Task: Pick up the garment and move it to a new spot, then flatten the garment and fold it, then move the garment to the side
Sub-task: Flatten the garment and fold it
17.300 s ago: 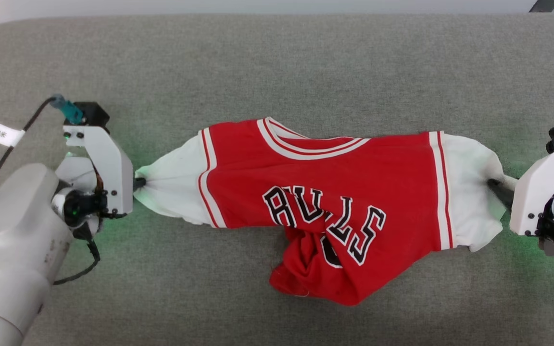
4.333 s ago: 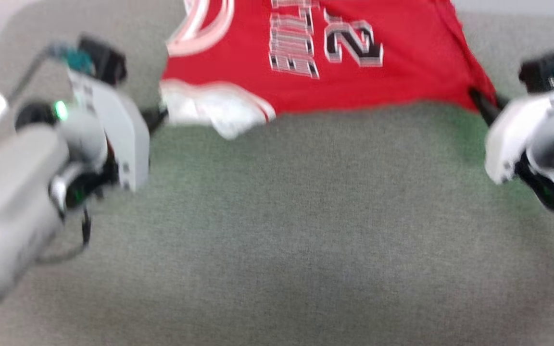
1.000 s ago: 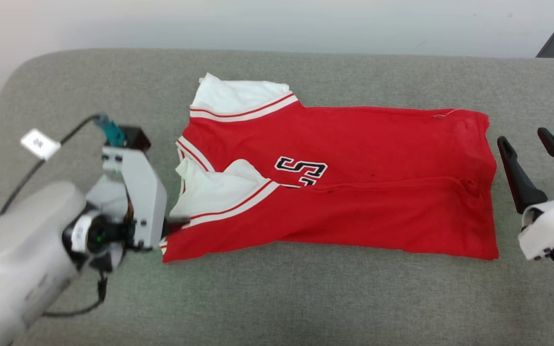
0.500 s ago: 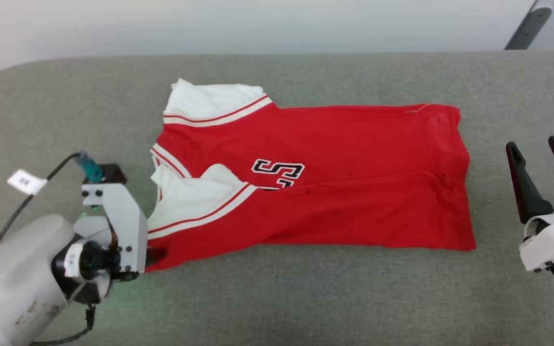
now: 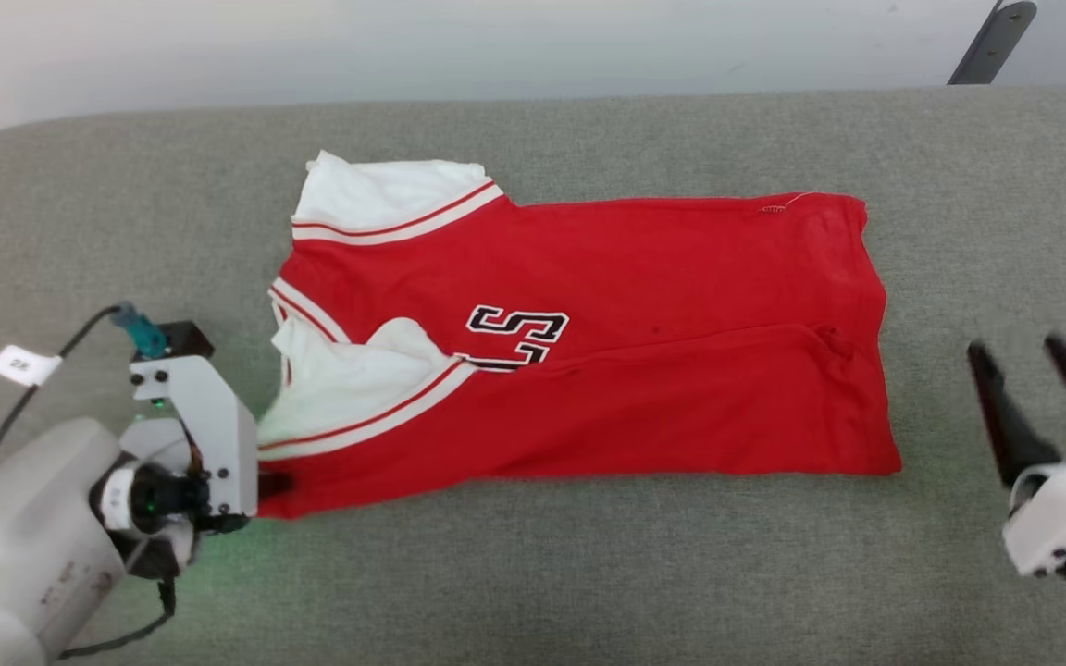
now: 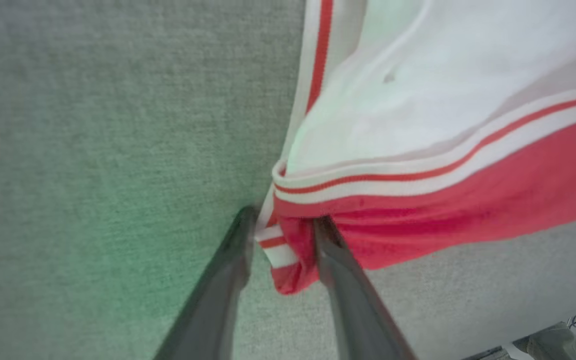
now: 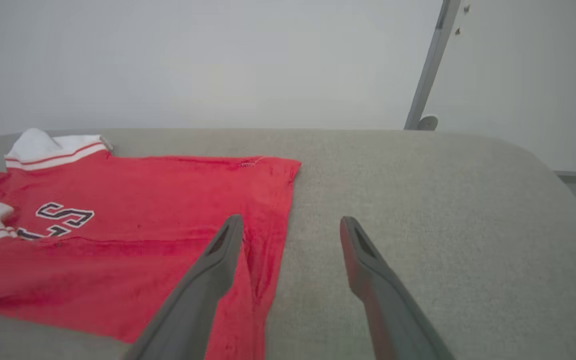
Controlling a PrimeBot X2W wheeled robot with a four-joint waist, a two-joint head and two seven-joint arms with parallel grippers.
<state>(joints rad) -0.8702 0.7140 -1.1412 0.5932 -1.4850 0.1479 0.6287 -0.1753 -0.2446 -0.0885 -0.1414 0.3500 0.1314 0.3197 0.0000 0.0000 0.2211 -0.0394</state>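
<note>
**Folded shirt, one corner straddled**

The red basketball-style shirt with white sleeves [image 5: 644, 388] lies folded lengthwise mid-frame on the grey fabric-covered bench [image 5: 533, 573]. At lower left, the left gripper [image 6: 280, 222] straddles its near corner, fingers partly apart. I cannot tell whether it pinches; it is probably readying another fold. At lower right, the right gripper [image 5: 1017, 345] hangs wide and empty, clear of the hem.

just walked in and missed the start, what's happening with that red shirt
A two-armed robot is folding the garment on a grey padded surface. The shirt lies folded once along its length, with only the S and part of an L of its lettering showing. The left gripper has the near collar-end corner between its fingers; whether it is clamped is unclear. The right gripper is open beside the hem end, apart from the cloth.
</note>
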